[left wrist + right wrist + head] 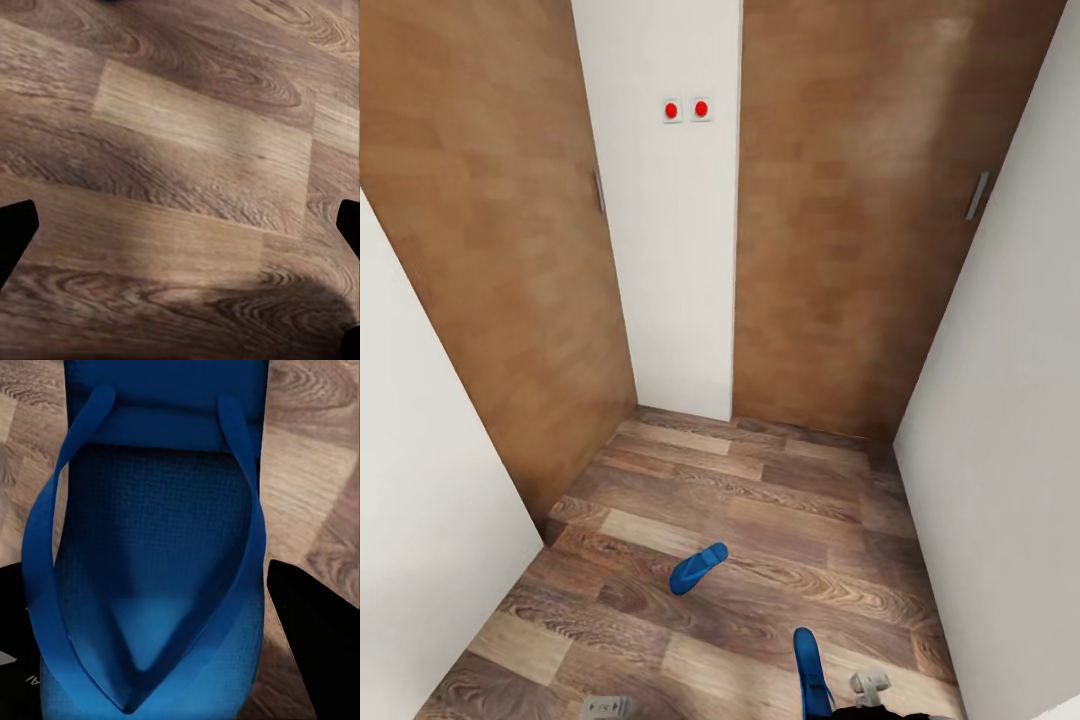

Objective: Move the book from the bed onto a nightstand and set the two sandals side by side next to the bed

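— Well, where are the sandals?
— One blue sandal (698, 568) lies on the wood-plank floor (760, 500) at lower centre; the other sandal (811, 672) stands at the bottom edge, between the right gripper's (161, 652) spread fingers (315, 637), contact unclear.
— And the left gripper (180, 225)?
— Wide open, holding nothing, over bare planks.
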